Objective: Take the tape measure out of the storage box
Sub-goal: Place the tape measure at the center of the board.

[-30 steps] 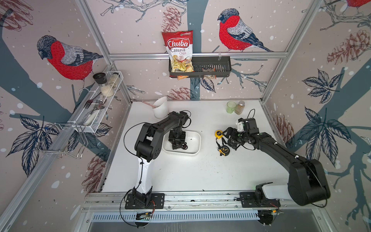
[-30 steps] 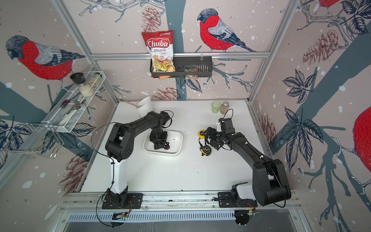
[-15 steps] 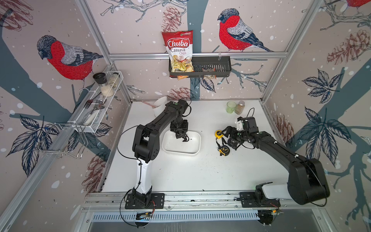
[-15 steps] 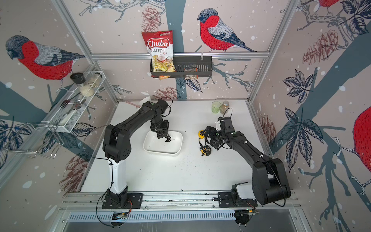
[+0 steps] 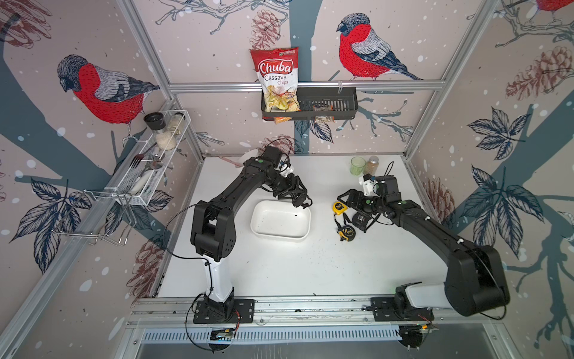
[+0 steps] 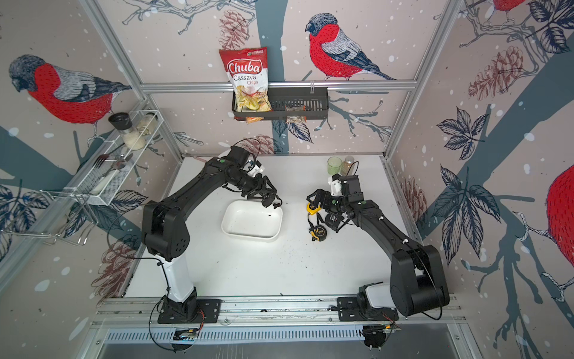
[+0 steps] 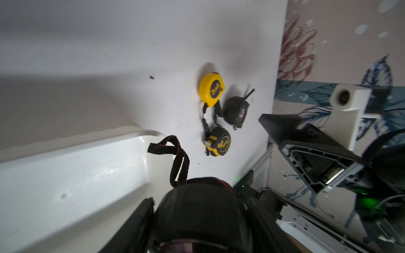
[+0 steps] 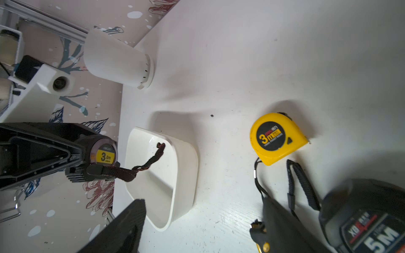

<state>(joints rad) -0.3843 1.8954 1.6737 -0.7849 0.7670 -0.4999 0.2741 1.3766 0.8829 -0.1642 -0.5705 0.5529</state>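
Left tool [image 5: 298, 201] grasps the black tape measure [image 8: 103, 153] above the far right corner of the storage box [image 5: 279, 237]; right tool [image 8: 203, 199] stands released, empty.

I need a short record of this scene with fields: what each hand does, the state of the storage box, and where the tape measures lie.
left hand: shut on a dark tape measure, held above a corner of the storage box
strap: hangs from the held tape measure over the box
right hand: open, holding nothing, above the loose tape measures
storage box: on the table, no tape measure inside
beside the box: yellow tape measure, black-and-yellow tape measure, black 5M tape measure
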